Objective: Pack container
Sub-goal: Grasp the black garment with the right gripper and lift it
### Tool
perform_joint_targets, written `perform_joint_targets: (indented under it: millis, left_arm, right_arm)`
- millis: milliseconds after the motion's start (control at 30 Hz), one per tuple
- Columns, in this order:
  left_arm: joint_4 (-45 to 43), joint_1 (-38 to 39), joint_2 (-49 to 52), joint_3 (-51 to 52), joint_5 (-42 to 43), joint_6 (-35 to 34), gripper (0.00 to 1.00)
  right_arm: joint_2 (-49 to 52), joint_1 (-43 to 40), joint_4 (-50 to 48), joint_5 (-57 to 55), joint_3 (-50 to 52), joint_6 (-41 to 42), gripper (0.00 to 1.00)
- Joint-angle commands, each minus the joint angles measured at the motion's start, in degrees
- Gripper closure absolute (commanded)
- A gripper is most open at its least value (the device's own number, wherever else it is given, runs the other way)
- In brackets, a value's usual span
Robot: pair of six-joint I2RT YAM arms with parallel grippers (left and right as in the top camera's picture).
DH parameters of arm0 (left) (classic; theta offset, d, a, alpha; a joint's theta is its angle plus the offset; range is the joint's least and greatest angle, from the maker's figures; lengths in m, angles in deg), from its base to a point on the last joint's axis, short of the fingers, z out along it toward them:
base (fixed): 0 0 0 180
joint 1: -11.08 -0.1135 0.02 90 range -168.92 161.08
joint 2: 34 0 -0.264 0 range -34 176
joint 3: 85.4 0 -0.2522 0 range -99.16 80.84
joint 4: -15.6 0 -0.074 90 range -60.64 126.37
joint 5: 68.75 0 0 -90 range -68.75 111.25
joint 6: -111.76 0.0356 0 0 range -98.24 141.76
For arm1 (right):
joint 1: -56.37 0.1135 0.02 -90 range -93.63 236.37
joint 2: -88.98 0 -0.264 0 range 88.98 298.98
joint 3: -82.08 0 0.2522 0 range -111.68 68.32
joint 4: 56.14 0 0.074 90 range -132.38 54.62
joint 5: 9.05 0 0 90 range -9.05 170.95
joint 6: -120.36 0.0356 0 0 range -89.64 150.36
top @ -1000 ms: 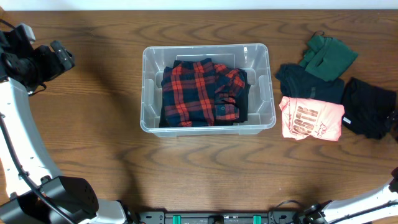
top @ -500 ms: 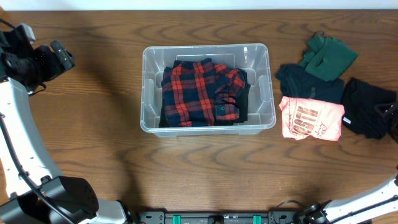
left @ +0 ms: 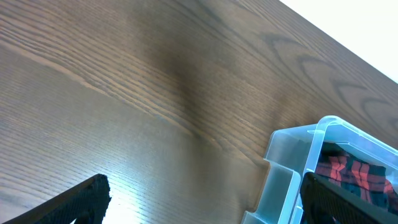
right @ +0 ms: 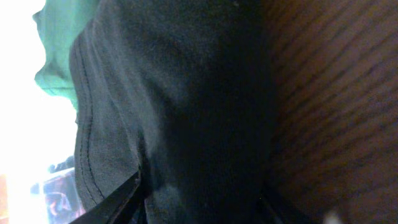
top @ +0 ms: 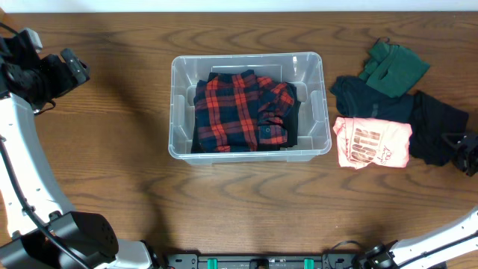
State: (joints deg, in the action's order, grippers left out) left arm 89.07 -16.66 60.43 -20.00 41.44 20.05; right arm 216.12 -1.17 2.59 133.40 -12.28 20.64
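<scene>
The clear plastic container (top: 176, 104) stands mid-table with a folded red and navy plaid shirt (top: 239, 112) inside. Its corner (left: 292, 162) shows in the left wrist view. My left gripper (top: 73, 71) hovers far left of it, open (left: 205, 199) over bare wood. At the table's right edge, my right gripper (top: 463, 149) is down on a black garment (top: 433, 134). In the right wrist view the black cloth (right: 199, 93) fills the gap between the fingers, and the gripper (right: 199, 205) is closing on it.
Right of the container lie a pink printed shirt (top: 373, 142), a dark grey shirt (top: 370, 101) and a green garment (top: 392, 67), all close to the black one. The green cloth (right: 56, 56) shows beyond it in the right wrist view.
My right gripper came in from the right edge onto the black garment and is closing on it, bunching its right side inward. The left arm has not moved.
</scene>
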Motion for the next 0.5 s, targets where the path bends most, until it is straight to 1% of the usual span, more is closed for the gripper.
perform_joint_targets:
  millis: [0, 100, 233, 333, 367, 467]
  left_arm:
    - [0.1, -0.2, 0.0, 0.1, -0.1, -0.3, 0.02]
    - [0.1, -0.2, 0.0, 0.1, -0.1, -0.3, 0.02]
    - [0.1, -0.2, 0.0, 0.1, -0.1, -0.3, 0.02]
    - [0.1, -0.2, 0.0, 0.1, -0.1, -0.3, 0.02]
    - [0.1, -0.2, 0.0, 0.1, -0.1, -0.3, 0.02]
    - [0.1, -0.2, 0.0, 0.1, -0.1, -0.3, 0.02]
  right_arm:
    - [1.4, 1.2, 0.7, -5.9, 1.8, 0.0, 0.52]
    - [-0.9, 2.7, 0.5, -5.9, 1.8, 0.1, 0.48]
    - [-2.8, 6.0, 0.2, -7.5, 1.8, 1.2, 0.51]
    - [-3.7, 8.9, 0.1, -10.4, 1.8, 2.1, 0.62]
    - [-4.3, 9.9, 0.1, -11.4, 1.8, 2.3, 0.71]
    - [-6.9, 11.5, 0.5, -11.9, 1.8, 3.2, 0.86]
